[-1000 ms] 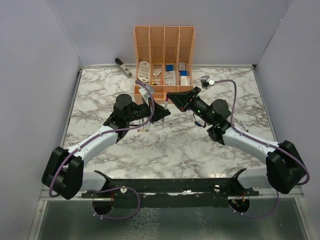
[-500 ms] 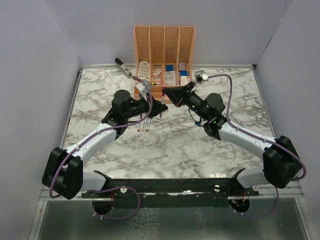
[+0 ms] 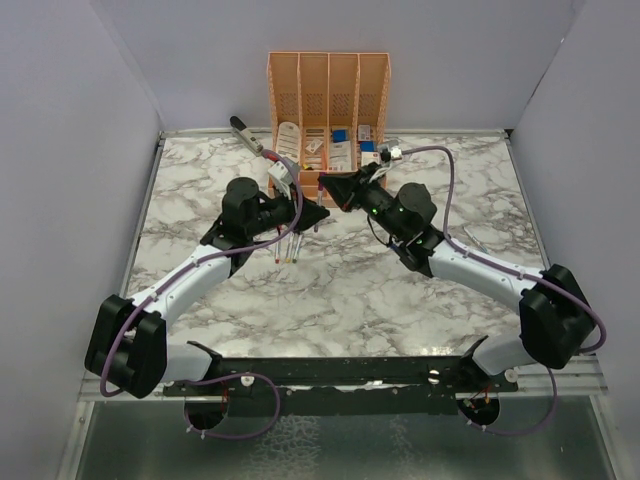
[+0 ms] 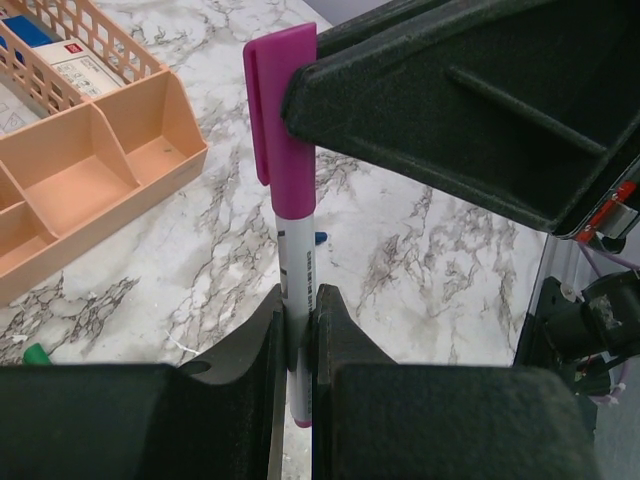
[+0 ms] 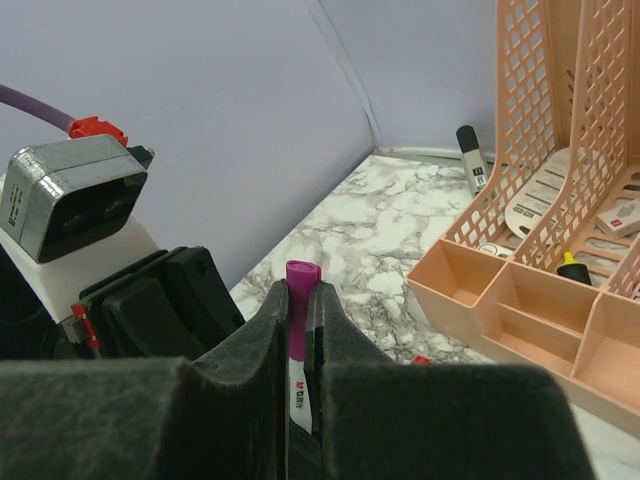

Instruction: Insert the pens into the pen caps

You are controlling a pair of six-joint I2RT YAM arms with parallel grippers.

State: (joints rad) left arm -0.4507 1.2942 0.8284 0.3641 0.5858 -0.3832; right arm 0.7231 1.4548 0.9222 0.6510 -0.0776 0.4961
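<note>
The left end effector (image 4: 298, 312) squeezes the pen (image 4: 297, 250) upright between its fingers, while the right end effector (image 5: 299, 302), just above it, pinches the purple cap (image 4: 282, 110), probably to push them snugly together.

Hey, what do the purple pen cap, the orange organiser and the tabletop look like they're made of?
Purple pen cap: likely smooth plastic, moulded clip. Orange organiser: probably matte plastic, moulded lattice walls. Tabletop: marble pattern, grey veins on white; stone or printed laminate, cannot tell.
</note>
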